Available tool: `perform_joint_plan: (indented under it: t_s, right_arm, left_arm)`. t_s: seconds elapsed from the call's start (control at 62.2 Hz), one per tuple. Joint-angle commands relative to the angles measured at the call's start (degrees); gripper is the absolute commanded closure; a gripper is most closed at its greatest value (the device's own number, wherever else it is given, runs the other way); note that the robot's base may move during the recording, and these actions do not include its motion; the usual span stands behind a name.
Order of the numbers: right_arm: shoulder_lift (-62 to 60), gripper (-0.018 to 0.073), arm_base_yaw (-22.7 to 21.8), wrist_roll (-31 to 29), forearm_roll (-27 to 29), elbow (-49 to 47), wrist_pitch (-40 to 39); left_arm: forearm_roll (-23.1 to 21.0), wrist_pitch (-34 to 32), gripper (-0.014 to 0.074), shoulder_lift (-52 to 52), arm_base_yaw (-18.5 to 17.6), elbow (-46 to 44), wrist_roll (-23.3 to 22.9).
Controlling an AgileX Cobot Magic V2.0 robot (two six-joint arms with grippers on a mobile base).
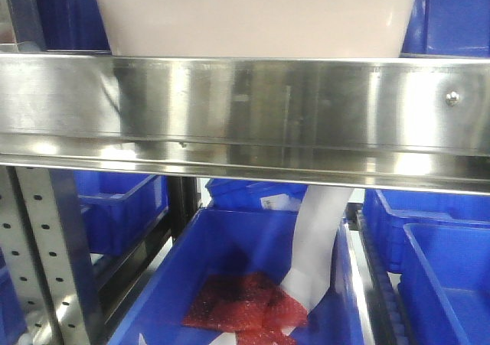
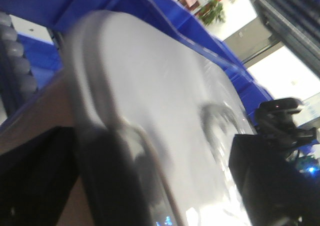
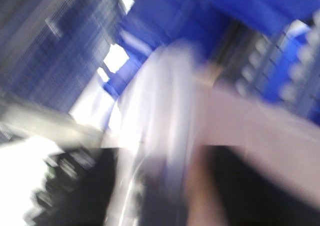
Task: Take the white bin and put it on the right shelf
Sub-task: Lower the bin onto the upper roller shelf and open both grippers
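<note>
Blue bins sit under the right shelf; the white bin shows top centre above its lip. Set-down seems underway, release next. Grip of left end effector and right end effector: unreadable.

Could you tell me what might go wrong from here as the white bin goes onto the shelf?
1. The base of the white bin sits level with the top of the tall front lip of the right shelf; unless it has cleared, it may catch and tip.
2. Blue bins stand close on both sides, so a sideways slip could knock them.
3. Both wrist views are blurred, so the hold cannot be checked.
</note>
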Motion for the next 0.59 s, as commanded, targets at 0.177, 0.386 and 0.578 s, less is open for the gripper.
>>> perform_joint_plan:
  t_s: [0.177, 0.386, 0.578]
  right_arm:
    - [-2.8, -0.0075, 0.8, -7.4, 0.1, -2.2, 0.5]
    - [-2.8, -0.0075, 0.8, -8.2, -13.3, -5.7, -5.3]
    - [-3.8, -0.0075, 0.8, -8.0, -27.1, -12.5, -9.9]
  left_arm:
    - [-1.3, 3.9, 0.0036, -2.6, -1.1, -2.1, 0.8]
    - [6.7, 2.8, 0.0053, -3.7, -1.1, -2.9, 1.0]
    - [19.7, 1.0, 0.0053, -5.5, -1.1, -7.1, -0.7]
